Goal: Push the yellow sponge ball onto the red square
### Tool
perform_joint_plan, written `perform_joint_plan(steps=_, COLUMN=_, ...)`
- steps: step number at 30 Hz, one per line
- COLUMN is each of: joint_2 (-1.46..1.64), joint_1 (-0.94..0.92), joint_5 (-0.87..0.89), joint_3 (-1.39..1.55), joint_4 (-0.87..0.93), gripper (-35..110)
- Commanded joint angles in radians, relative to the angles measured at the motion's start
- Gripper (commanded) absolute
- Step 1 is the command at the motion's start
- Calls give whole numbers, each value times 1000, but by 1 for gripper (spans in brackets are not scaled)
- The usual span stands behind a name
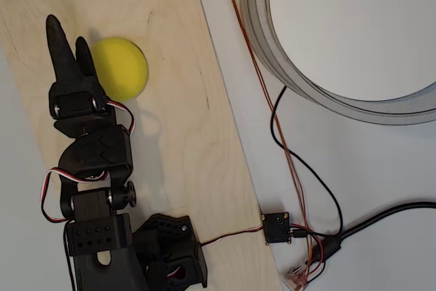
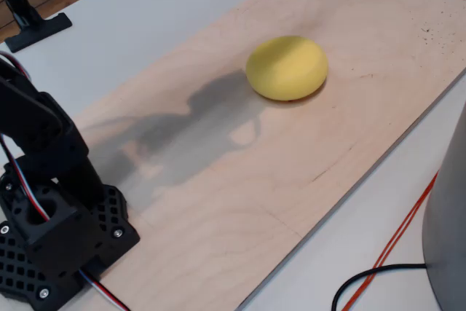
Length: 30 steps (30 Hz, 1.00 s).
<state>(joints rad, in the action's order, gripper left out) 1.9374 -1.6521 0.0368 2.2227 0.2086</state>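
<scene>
Overhead view: plywood board (image 1: 197, 168) on white table (image 1: 381, 168).

A: Where does the sponge ball (image 1: 120, 67) lie?

B: In the overhead view it rests on the wooden board (image 1: 184, 127), near the board's upper left part. The gripper (image 1: 71, 42) is just left of it, and one finger overlaps the ball's left edge.

A: And the arm?

B: The arm's base (image 2: 54, 242) stands on the board's lower left end in the fixed view, well apart from the ball.

A: What is beside the board?

B: On the right, in the overhead view, cables (image 1: 300, 189) lie on the table (image 1: 381, 168), and a large ring (image 1: 286, 59) sits at the upper right.
</scene>
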Motion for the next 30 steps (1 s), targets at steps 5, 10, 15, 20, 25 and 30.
perform_joint_plan(steps=5, joint_2=28, joint_1=-12, joint_5=-11, joint_3=-37, joint_4=-2, gripper=22)
perform_joint_plan(steps=10, joint_2=29, joint_1=-14, joint_5=-23, joint_3=-38, joint_4=-6, gripper=76)
perform_joint_plan(steps=15, joint_2=32, joint_1=-12, joint_5=-28, joint_3=-34, joint_4=-6, gripper=78)
perform_joint_plan(steps=20, joint_2=32, joint_1=-11, joint_5=-28, joint_3=-37, joint_4=-6, gripper=43)
perform_joint_plan(steps=25, joint_2=35, joint_1=-8, joint_5=-46, joint_3=-38, joint_4=-5, gripper=7)
perform_joint_plan(steps=30, joint_2=38, joint_1=-6, joint_5=-43, joint_3=-38, joint_4=-5, gripper=0)
